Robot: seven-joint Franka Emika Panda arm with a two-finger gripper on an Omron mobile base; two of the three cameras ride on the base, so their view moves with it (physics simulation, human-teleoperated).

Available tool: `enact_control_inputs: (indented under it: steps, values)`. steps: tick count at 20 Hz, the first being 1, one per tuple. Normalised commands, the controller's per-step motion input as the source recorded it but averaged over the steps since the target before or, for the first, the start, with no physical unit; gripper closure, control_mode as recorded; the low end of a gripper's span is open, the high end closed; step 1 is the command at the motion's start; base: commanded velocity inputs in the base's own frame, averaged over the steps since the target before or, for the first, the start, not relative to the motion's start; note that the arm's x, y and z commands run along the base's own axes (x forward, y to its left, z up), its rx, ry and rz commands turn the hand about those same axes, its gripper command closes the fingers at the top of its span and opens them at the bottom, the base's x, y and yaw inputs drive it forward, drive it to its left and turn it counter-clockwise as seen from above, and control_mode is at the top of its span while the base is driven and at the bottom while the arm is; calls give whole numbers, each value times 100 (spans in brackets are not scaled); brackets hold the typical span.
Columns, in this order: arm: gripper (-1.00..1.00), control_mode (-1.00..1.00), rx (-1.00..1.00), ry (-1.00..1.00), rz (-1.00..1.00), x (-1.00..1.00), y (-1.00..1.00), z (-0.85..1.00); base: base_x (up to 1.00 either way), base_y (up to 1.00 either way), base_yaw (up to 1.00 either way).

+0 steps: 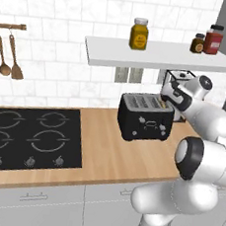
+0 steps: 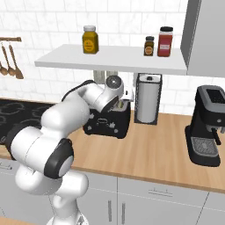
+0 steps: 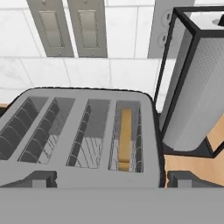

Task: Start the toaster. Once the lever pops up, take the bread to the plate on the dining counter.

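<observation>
I'm parked at the wood counter (image 1: 110,154), a long light slab with the black hob (image 1: 30,138) set into it at my left and the white tiled wall behind. Above runs the white shelf (image 2: 110,59), carrying a yellow jar (image 2: 89,39), a small dark jar (image 2: 149,46) and a red jar (image 2: 165,41). Off at my right stands the black coffee machine (image 2: 205,132), tall and well apart from the action. Beside the toaster, the paper towel roll (image 3: 192,87) sits upright in its black wire holder, just next to the toaster's right end.

Now the toaster (image 1: 145,117) itself: black, boxy, silvery on top, knobs on its long face, standing near the back of the counter. My wrist camera looks straight down onto its slots, and there's the bread (image 3: 125,139), a tan slice standing on edge, sunk deep in the rightmost slot.

My gripper (image 3: 109,179) hangs right over the toaster's near edge. The two dark fingertips (image 3: 37,178) sit wide apart, one at each end of the toaster top, nothing between them, so I'm open and empty-handed. Whether the tips are actually touching the casing, I can't quite tell from here.

Wooden spoons (image 1: 7,58) hang on the wall rail at far left.
</observation>
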Motion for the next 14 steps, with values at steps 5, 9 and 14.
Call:
enact_control_inputs:
  steps: [5, 9, 14]
  values:
    - [-100, -100, 1, 0, 0, 25, -19, -4, 0, 0, 0]
    - [-100, -100, 0, 0, 0, 9, -6, -14, 0, 0, 0]
    - [-100, -100, 0, 0, -2, 1, 0, -7, 0, 0, 0]
